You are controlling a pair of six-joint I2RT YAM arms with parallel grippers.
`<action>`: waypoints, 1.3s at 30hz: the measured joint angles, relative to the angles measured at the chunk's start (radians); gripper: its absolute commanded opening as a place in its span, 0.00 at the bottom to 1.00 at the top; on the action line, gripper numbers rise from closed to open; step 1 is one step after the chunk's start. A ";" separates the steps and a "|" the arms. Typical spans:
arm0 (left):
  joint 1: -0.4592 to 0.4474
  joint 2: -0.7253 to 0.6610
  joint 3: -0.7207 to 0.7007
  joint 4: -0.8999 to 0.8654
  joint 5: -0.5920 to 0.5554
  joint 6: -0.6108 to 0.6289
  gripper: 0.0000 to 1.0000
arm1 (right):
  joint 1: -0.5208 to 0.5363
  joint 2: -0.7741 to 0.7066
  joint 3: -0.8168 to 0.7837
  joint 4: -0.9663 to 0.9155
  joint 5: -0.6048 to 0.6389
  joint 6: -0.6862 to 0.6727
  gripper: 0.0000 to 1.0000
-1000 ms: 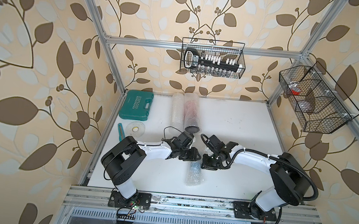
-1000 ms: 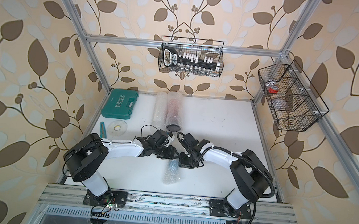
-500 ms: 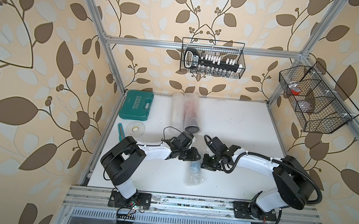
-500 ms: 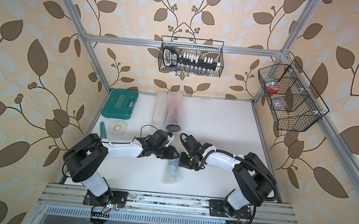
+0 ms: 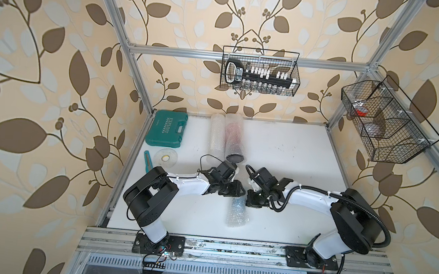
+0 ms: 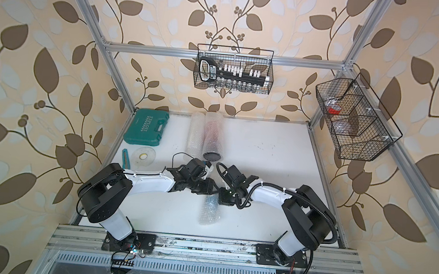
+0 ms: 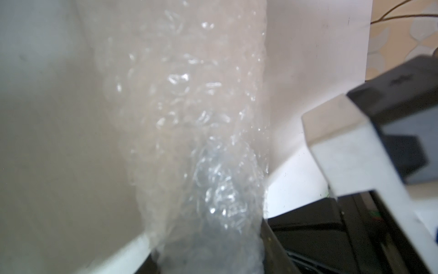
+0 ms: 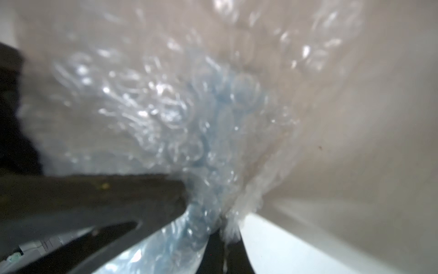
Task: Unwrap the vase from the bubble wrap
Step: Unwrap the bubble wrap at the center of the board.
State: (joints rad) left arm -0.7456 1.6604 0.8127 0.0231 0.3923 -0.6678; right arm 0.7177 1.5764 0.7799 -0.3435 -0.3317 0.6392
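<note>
Scarcely moved from a second before, the right arm still had the right claw [image 5: 250,201] down at the upper end of the bubble wrap [image 5: 237,215]. Its jaws, apart a moment earlier, were now pressed together on a fold of the sheeting. The left claw [image 5: 232,193] had scarcely shifted. It pinched the same upper end from the other side, just beside its partner.

In both top views the bubble wrap lay as a rolled bundle at the lower centre of the white tabletop [image 5: 292,154], running lengthwise toward the bottom of the frame. In the left wrist view the wrap filled the middle of the frame and narrowed into that claw's dark fingers [image 7: 272,239] at the lower edge. In the right wrist view the vase [image 8: 220,111] was only a pale blue blur through the layers, and a black finger [image 8: 94,197] lay against the plastic.

Well apart, at the upper centre of the tabletop, two more rolls of wrap lay side by side: a plain roll [image 5: 217,136] and a second roll [image 5: 234,136] with something reddish inside. A green tool case [image 5: 166,129] sat at the upper left, with a tape roll [image 5: 166,157] and a teal cutter [image 5: 147,161] just below it.
</note>
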 measured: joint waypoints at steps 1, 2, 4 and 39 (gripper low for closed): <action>0.000 0.003 0.005 -0.005 0.002 0.005 0.31 | -0.002 0.005 0.000 0.001 -0.010 -0.029 0.00; 0.000 0.005 0.008 -0.010 0.003 0.009 0.31 | -0.003 0.010 0.000 0.001 -0.018 -0.058 0.00; 0.001 0.006 0.011 -0.014 0.005 0.013 0.31 | -0.005 0.011 -0.001 0.003 -0.026 -0.105 0.00; 0.132 -0.016 -0.100 0.079 0.238 0.037 0.29 | 0.152 -0.048 -0.091 0.122 0.074 -0.266 0.00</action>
State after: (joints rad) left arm -0.6136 1.6444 0.7124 0.1017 0.6300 -0.6304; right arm 0.8700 1.5284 0.6888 -0.2211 -0.2577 0.3737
